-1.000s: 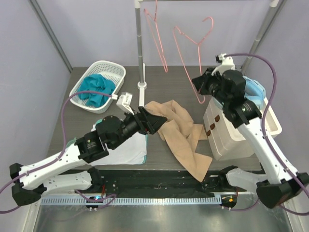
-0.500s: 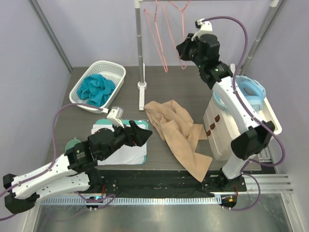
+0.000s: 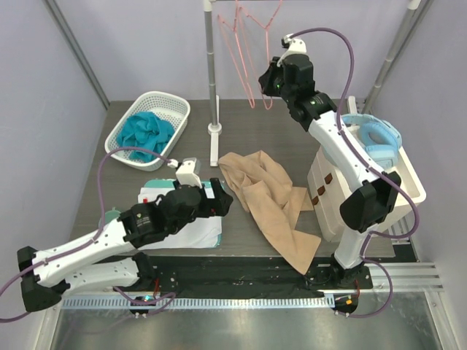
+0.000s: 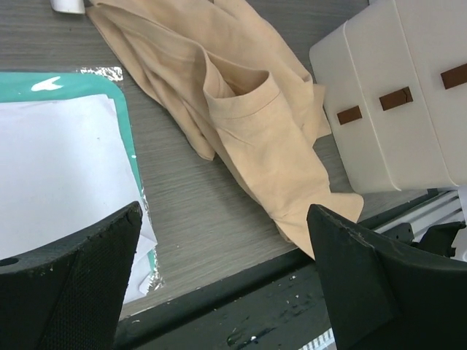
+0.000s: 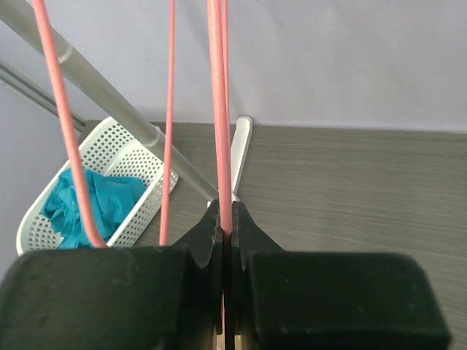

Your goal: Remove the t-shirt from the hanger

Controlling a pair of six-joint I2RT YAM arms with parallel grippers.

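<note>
The beige t-shirt lies crumpled on the table, off the hanger; the left wrist view shows it spread beyond my fingers. My left gripper hovers just left of it, open and empty, over the white paper on the teal mat. The pink wire hanger is bare and held up by the rail at the back. My right gripper is shut on its lower wire; the right wrist view shows the wire pinched between the closed jaws. A second pink hanger hangs from the rail beside it.
A white basket with a teal cloth sits back left. The rack's pole stands mid-back. A white drawer unit with a blue ring on top stands right. White paper on a teal mat lies under the left arm.
My right arm has swung left and back, carrying the bare hanger to the rail. My left gripper has drawn back from the t-shirt's edge and opened wider.
</note>
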